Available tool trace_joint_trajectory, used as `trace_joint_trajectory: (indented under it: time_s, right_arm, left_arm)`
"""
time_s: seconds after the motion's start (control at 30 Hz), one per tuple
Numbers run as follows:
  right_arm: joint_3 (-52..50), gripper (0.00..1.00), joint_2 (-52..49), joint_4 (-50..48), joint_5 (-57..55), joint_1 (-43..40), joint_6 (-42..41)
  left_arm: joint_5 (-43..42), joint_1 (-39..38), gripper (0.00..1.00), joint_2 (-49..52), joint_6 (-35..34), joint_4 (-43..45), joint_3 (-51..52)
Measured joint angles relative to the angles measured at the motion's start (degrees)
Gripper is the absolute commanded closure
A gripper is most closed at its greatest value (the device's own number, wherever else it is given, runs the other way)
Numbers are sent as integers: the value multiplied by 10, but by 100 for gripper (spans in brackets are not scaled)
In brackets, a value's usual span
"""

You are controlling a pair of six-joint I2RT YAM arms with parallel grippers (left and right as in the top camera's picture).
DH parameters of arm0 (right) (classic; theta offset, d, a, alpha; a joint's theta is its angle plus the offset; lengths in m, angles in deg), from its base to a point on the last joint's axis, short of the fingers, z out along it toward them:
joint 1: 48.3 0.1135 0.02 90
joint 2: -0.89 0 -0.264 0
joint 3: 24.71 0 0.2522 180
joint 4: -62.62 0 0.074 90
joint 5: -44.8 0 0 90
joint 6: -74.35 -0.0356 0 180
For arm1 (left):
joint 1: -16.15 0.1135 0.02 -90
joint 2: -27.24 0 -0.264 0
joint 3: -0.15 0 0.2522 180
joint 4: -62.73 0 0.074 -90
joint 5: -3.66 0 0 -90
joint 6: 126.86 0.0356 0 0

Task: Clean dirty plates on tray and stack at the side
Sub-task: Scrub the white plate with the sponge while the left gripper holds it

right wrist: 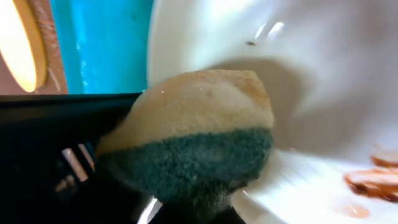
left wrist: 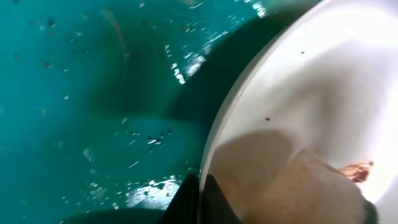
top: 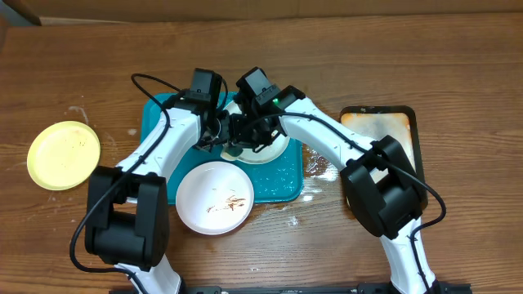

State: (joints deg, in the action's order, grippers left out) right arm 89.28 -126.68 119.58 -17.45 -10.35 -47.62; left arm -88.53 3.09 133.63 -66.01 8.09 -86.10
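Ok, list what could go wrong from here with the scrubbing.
1. The left hand pinches the white plate only by its rim; sponge pressure may tip it or pull it free.
2. Brown smears lie beside the sponge; a short stroke could miss them.
3. The second smeared plate overhangs the front edge of the tray; an arm might knock it.
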Motion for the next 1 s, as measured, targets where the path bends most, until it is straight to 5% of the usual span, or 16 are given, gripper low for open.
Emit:
trace_joint_trajectory:
  time_s: [0.63, 1.0]
  right_arm:
    - [0, 96, 0, -24, -24, -4, -19]
    - [14, 96, -16, -85, 34, -106, -40]
  left_arm:
    - [35, -3, 96, 0, -15, 0, -8]
    - [2, -23, 96, -2, -18, -47, -12]
